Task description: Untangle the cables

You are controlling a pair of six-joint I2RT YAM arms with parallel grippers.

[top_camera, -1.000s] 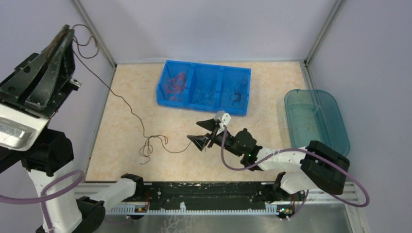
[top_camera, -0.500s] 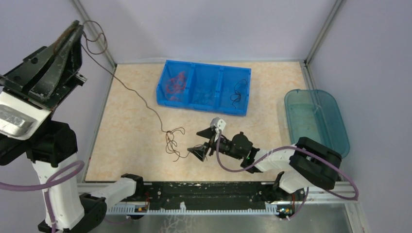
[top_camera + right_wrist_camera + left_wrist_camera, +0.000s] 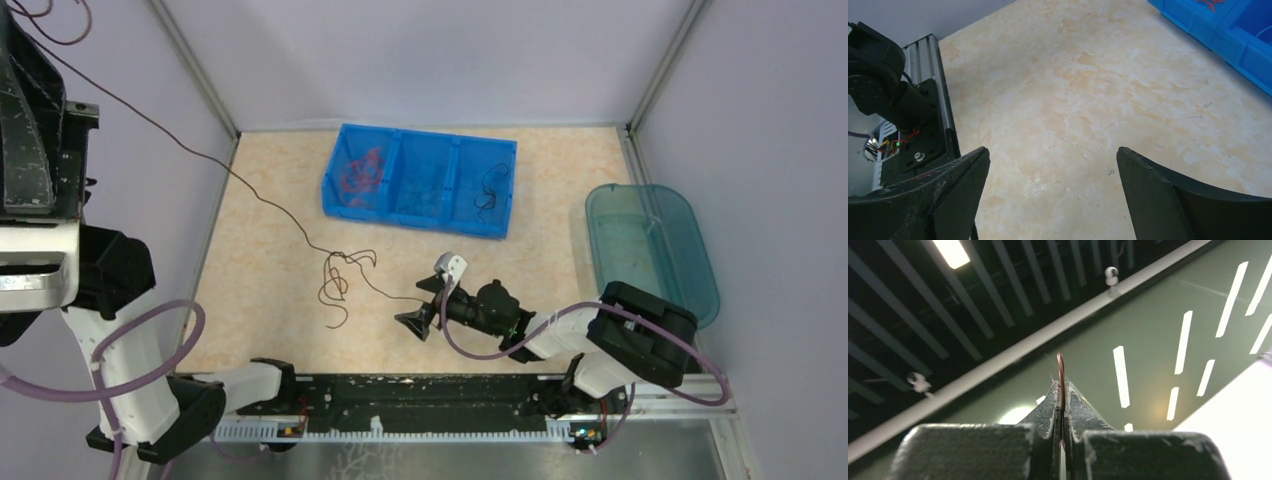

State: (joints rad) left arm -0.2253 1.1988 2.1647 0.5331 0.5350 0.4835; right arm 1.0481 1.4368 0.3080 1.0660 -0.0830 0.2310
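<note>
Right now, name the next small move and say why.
Probably keep pulling the brown wire up to loosen its tangled loops: the left gripper is shut on it, its tail lies on the table, and the right gripper is open.

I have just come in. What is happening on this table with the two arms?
The left gripper, raised high, is shut on a thin dark cable, which runs down to curly loops on the table. The right gripper sits low beside those loops, wide open and empty. Red cables and a black cable lie in separate compartments of the blue bin.
</note>
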